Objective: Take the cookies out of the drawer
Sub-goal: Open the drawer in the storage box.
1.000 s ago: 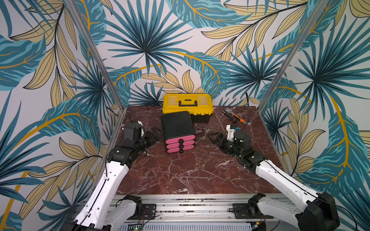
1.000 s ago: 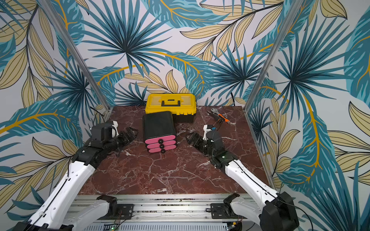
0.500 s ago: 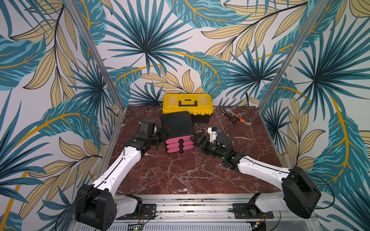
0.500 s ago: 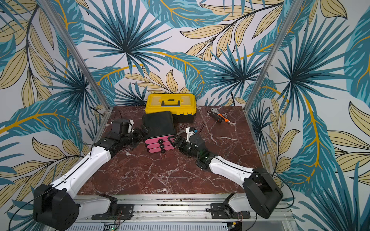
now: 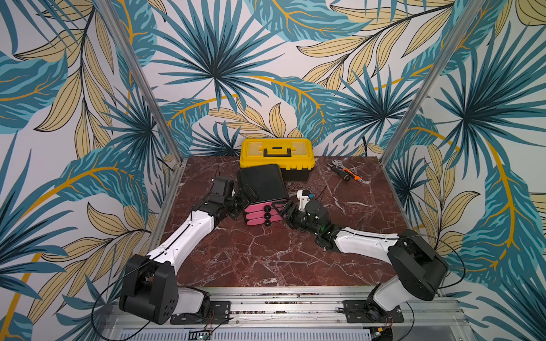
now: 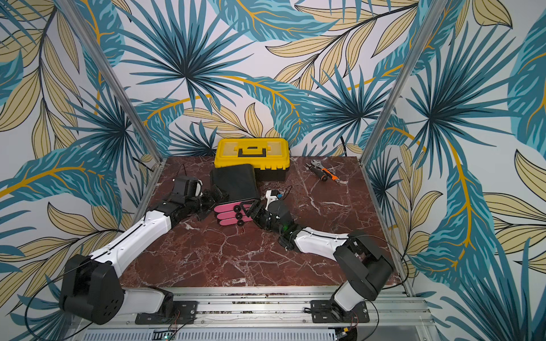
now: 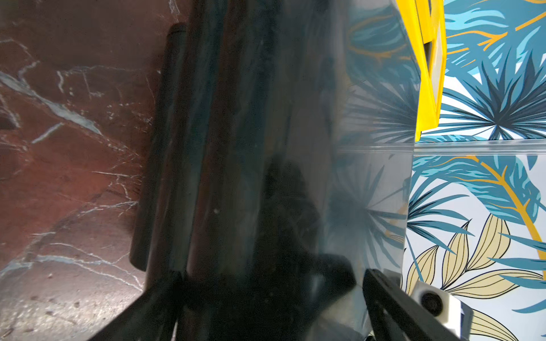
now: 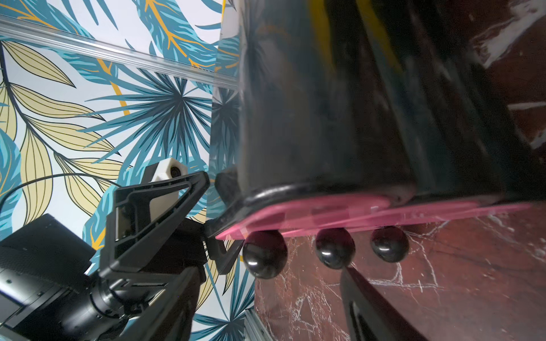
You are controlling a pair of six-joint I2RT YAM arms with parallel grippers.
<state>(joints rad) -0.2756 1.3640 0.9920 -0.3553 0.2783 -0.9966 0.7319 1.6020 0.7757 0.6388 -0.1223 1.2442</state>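
Left gripper (image 5: 246,198) spread wide against the left side of one black drawer unit (image 5: 261,183) on the counter (image 5: 266,257). Three pink drawers (image 5: 254,214), three black knobs (image 5: 267,215), all looking closed, cookies hidden, can't see any. Right gripper (image 5: 279,208) jaws apart by the top knob. One yellow toolbox (image 5: 276,150) behind, one orange-and-black tool (image 5: 344,174) far right

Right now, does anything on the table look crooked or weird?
Yes. The black drawer box sits crooked, turned at an angle to the yellow toolbox behind it. An orange-handled tool lies loose on the table at the back, apart from the toolbox. Nothing looks spilled or broken.
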